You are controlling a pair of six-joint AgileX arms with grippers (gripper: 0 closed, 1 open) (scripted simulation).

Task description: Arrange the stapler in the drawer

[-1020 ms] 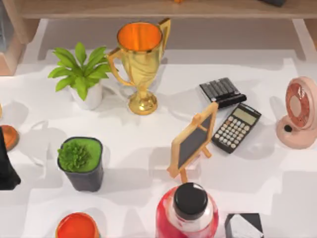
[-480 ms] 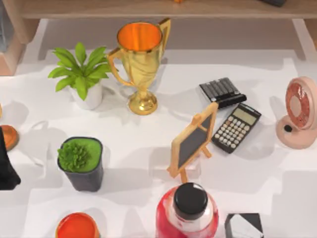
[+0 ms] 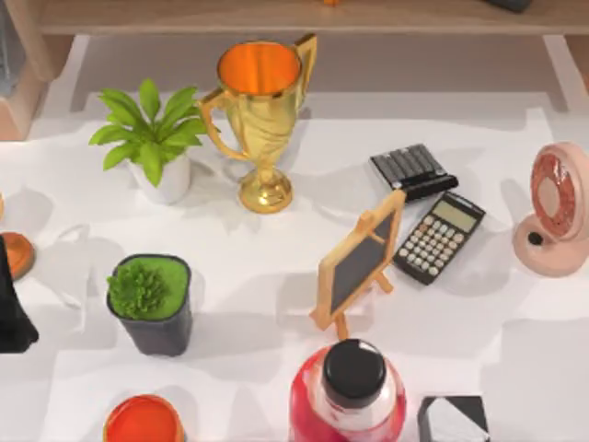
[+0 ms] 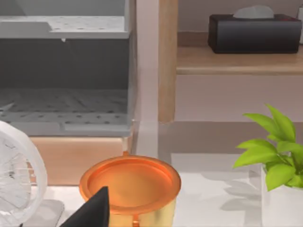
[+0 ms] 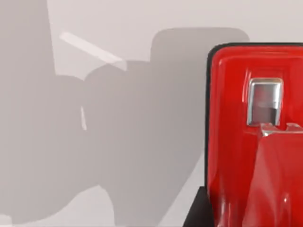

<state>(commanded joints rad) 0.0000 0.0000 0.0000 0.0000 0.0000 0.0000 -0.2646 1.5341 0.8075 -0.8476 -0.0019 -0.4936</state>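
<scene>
White table [image 3: 276,267], wooden shelf [image 3: 294,14] along far edge. Grey drawer unit [image 4: 64,109] ahead of left gripper [image 4: 92,210]. You count two potted plants, leafy [image 3: 152,138] and succulent [image 3: 147,299]; one trophy [image 3: 260,115]; one calculator [image 3: 440,237]; one chalkboard [image 3: 359,262]. Red stapler [image 5: 255,142] on table, close under right gripper [image 5: 196,215]. How wide either grip stands: cannot tell.

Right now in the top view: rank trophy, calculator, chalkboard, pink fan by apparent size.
1. trophy
2. chalkboard
3. calculator
pink fan unranked: cut by the frame edge; what shows looks larger than the calculator.
</scene>
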